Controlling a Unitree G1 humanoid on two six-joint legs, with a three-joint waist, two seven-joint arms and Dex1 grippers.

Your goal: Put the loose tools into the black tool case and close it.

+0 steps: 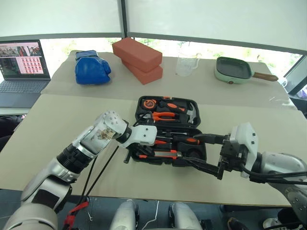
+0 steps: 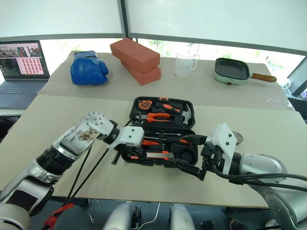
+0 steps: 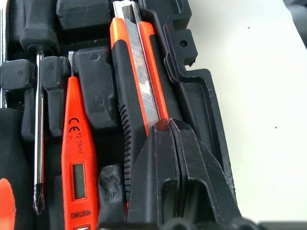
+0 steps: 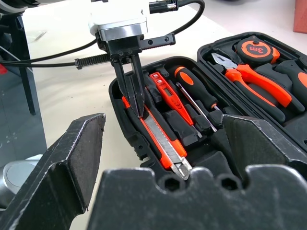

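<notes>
Bench [image 1: 62,129] of pale beige board carries the rectangular black plastic tool case [image 1: 169,130], lying open before me with its moulded slots upward. My left fingers [image 4: 134,91] are pressed together, their tips resting on the black-and-orange utility knife [image 4: 160,139] in the case's near row; whether they pinch it I cannot tell. My right fingers [image 4: 76,158] stand wide apart, holding nothing, just beside the case's right end. My left wrist view shows the slim orange voltage tester lying alongside the knife. My right wrist view adds a black-and-orange-handled screwdriver [image 4: 196,96] in its slot, and orange-handled pliers [image 4: 254,79] and a round orange tape measure [image 4: 254,48] in the far half.
</notes>
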